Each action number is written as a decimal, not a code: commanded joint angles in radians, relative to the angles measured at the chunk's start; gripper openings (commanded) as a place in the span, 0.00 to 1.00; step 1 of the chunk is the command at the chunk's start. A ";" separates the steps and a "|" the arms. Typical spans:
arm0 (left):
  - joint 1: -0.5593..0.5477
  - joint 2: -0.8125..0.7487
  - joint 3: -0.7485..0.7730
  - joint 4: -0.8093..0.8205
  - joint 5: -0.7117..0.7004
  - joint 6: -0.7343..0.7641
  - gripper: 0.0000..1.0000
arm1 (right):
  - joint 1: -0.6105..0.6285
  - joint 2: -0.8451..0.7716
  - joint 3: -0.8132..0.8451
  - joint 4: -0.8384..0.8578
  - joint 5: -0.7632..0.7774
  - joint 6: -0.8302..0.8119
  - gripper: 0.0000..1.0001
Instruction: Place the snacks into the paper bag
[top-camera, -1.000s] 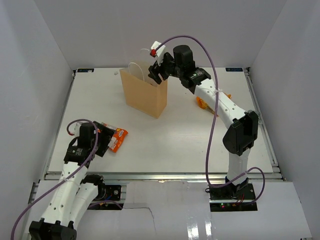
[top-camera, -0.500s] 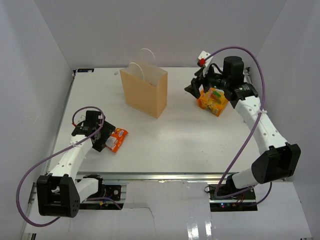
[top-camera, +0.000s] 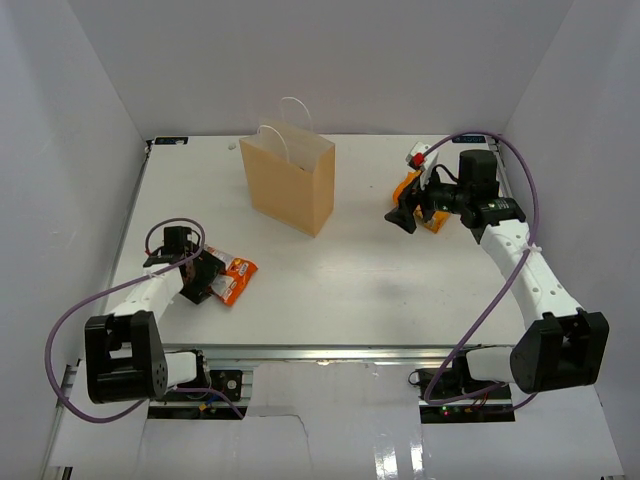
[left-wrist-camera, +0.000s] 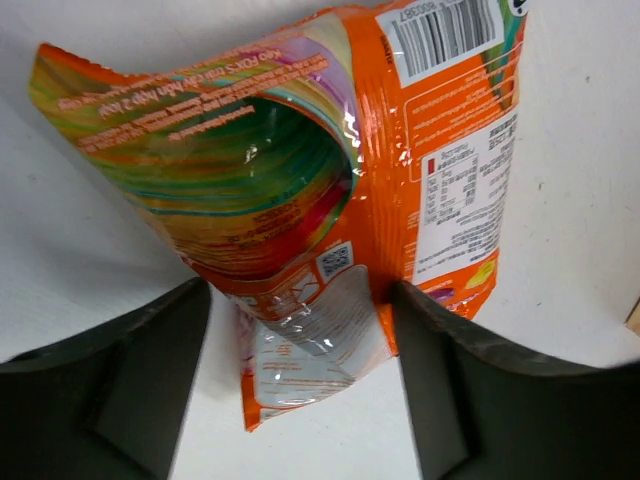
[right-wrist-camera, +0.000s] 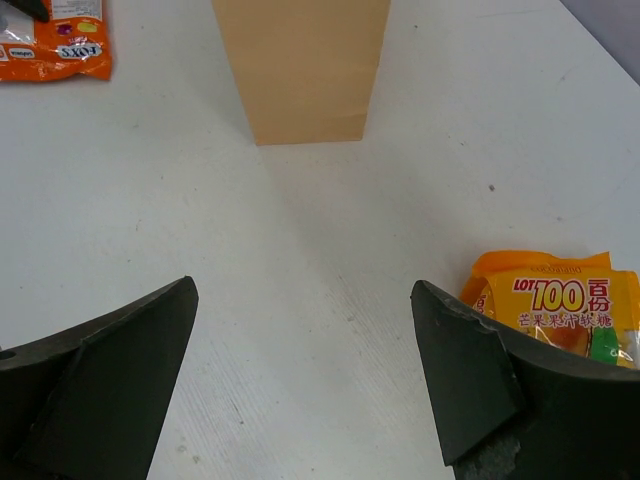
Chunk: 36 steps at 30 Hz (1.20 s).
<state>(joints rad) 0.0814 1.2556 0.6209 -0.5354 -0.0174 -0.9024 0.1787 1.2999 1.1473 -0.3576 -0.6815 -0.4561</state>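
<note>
The tan paper bag (top-camera: 290, 185) stands upright at the back middle of the table, and its lower part (right-wrist-camera: 300, 70) fills the top of the right wrist view. An orange-white snack packet (top-camera: 238, 279) lies at the front left. My left gripper (top-camera: 205, 284) is down at it, open, its jaws on either side of the packet's (left-wrist-camera: 300, 180) lower end (left-wrist-camera: 300, 380). My right gripper (top-camera: 402, 217) hovers open and empty (right-wrist-camera: 305, 370) beside the orange-yellow pouch (top-camera: 410, 186), which lies just right of its right finger (right-wrist-camera: 560, 300). No other snacks show.
White enclosure walls (top-camera: 80, 150) close in the table on the left, back and right. A metal rail (top-camera: 330, 350) runs along the front edge. Purple cables (top-camera: 500, 290) loop off both arms. Bare tabletop (top-camera: 340, 270) lies between the two grippers.
The right arm swung away from over the bag's mouth, to the right and down beside the orange-yellow pouch. The left arm folded lower over the orange-white packet.
</note>
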 joint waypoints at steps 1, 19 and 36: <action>0.011 0.007 -0.021 0.051 0.016 0.033 0.78 | -0.010 -0.022 -0.003 0.025 -0.032 0.002 0.93; 0.015 -0.347 0.128 0.116 0.241 0.011 0.18 | -0.045 -0.045 -0.021 0.012 -0.036 0.014 0.93; -0.034 -0.089 0.773 0.295 0.409 -0.162 0.13 | -0.061 -0.044 -0.038 0.020 -0.044 0.019 0.93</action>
<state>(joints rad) 0.0795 1.0695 1.2961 -0.3046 0.3401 -1.0252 0.1238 1.2797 1.1149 -0.3576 -0.7071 -0.4480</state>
